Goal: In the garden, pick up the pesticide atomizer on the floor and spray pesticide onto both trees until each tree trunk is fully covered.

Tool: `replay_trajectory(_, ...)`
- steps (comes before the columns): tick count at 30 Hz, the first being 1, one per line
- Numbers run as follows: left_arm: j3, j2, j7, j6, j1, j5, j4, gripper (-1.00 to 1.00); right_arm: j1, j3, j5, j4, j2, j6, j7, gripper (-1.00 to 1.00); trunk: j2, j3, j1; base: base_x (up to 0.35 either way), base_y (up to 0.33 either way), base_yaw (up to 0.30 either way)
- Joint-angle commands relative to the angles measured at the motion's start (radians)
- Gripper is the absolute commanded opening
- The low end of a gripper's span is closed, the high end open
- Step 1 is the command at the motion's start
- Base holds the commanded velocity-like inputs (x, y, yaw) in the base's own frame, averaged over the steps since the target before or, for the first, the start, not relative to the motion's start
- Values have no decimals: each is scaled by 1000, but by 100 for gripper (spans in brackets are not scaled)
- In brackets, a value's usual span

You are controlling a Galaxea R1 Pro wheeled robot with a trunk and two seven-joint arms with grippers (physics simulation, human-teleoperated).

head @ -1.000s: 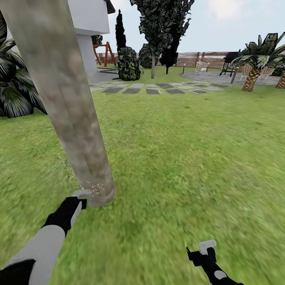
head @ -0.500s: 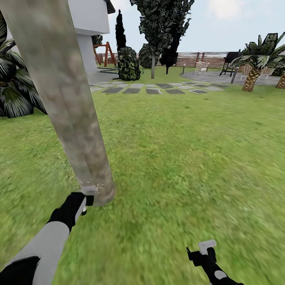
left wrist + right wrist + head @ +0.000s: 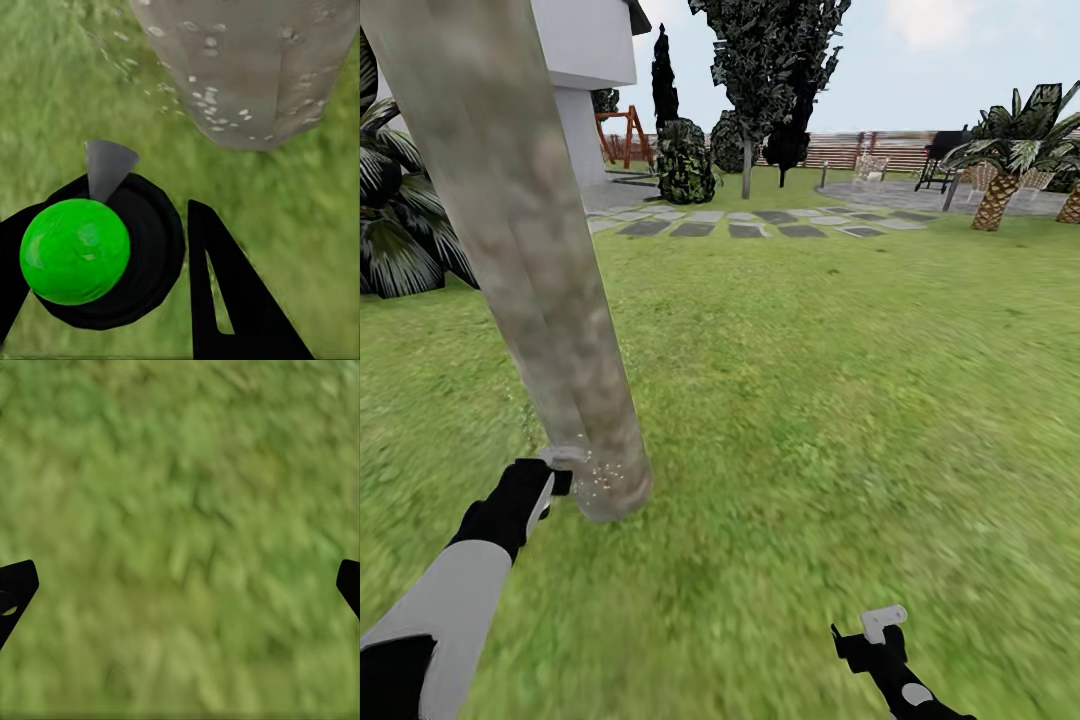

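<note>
My left gripper (image 3: 150, 247) is clamped around the pesticide atomizer (image 3: 75, 251) — green ball on a black body, grey nozzle aimed at the foot of the tree trunk (image 3: 530, 270), just beside it on the lawn. White specks of pesticide (image 3: 206, 105) dot the bark low down. To do this well I'd keep the nozzle close and square to the bark, then work upward and around — much of the trunk looks bare. My right gripper (image 3: 180, 585) hangs spread wide over grass, empty.

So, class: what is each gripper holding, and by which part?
Left gripper clamps the pesticide atomizer around its black body, below the green top. Right gripper holds nothing.
</note>
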Motion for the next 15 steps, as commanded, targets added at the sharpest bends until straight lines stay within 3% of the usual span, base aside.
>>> replay_trajectory(1, 0, 3, 0, 7, 0, 4, -1, -100, 0, 9, -10, 0, 0, -3, -3, 100, 0, -1, 0, 0, 0, 0)
replay_trajectory(6, 0, 7, 1, 10, 3, 3, -1, -100, 0, 9, -10, 1, 0, -3, -3, 100, 0, -1, 0, 0, 0, 0)
replay_trajectory(8, 1, 52, 0, 9, 6, 1, -1, -100, 0, 9, -10, 4, 0, -3, -3, 100, 0, -1, 0, 0, 0, 0)
replay_trajectory(10, -1, 73, -1, 9, 7, 3, -1, -100, 0, 9, -10, 6, 1, -3, -3, 100, 0, -1, 0, 0, 0, 0)
replay_trajectory(15, 0, 76, 1, 9, 8, 1, -1, -100, 0, 9, -10, 6, 1, -3, -3, 100, 0, -1, 0, 33, -22, 0)
